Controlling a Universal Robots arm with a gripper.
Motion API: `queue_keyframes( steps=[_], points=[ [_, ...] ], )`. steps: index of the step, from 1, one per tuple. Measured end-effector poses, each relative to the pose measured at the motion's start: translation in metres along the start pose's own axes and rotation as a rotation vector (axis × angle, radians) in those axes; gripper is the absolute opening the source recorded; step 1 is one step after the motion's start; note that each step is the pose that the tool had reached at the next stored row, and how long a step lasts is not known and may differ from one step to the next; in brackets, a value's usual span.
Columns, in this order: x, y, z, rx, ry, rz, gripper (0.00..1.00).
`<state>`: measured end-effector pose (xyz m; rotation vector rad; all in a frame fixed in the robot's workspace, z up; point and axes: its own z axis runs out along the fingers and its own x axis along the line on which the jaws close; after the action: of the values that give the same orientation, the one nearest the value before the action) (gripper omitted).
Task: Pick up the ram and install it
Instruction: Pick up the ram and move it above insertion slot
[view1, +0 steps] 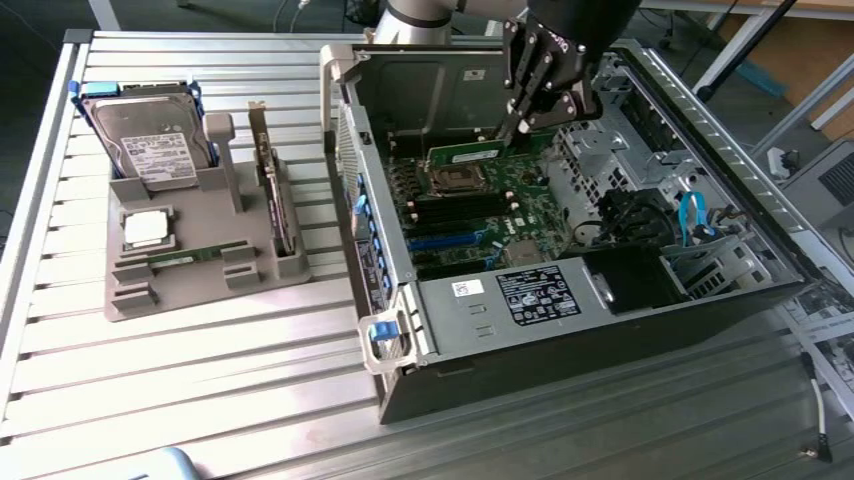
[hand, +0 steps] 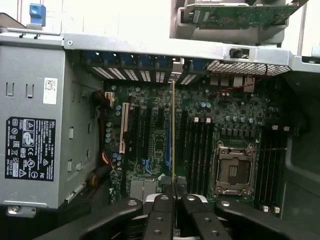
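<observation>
Green ram (view1: 467, 153) was found clamped between the fingers of the end effector (view1: 513, 130), which were clenched on one end of the stick. The ram hung inside the open computer case (view1: 441, 85), above the motherboard (view1: 514, 215) and near the processor socket (view1: 454, 180). Whether it touched the board could not be confirmed.

In the wrist view the ram (hand: 173, 130) appeared edge-on as a thin line running out from the end effector (hand: 173, 192). It lay parallel to the row of black memory slots (hand: 200, 150) and just beside them. The processor socket (hand: 232, 170) lay on the far side of those slots. Alignment with any one slot could not be established.

On the exterior view's left, well apart from the case, a grey holder (view1: 134, 300) stood on the slatted metal tabletop (view1: 200, 380). It carried a hard drive (view1: 154, 145), a square silver processor chip (view1: 144, 228), an upright dark expansion card (view1: 274, 200) and a second ram stick (view1: 180, 257) lying flat.
</observation>
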<state>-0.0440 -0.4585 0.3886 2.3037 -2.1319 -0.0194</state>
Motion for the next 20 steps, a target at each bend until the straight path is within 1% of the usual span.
queue_keyframes(
  steps=[7,8,9,10,11,12,13,20],
  points=[
    [0.0000,-0.0004,0.0000,-0.0006,-0.0001,0.000,0.12],
    [0.0000,-0.0009,0.0001,-0.0026,-0.0005,0.000,0.12],
    [0.0000,-0.0016,0.0001,-0.0061,-0.0007,0.000,0.12],
    [0.0002,-0.0034,0.0000,-0.0145,-0.0012,0.000,0.12],
    [0.0003,-0.0046,0.0000,-0.0196,-0.0017,0.000,0.12],
    [0.0004,-0.0054,-0.0001,-0.0232,-0.0018,0.000,0.12],
    [0.0004,-0.0056,-0.0001,-0.0240,-0.0018,0.000,0.12],
    [0.0004,-0.0056,0.0000,-0.0245,-0.0020,0.002,0.12]
  ],
)
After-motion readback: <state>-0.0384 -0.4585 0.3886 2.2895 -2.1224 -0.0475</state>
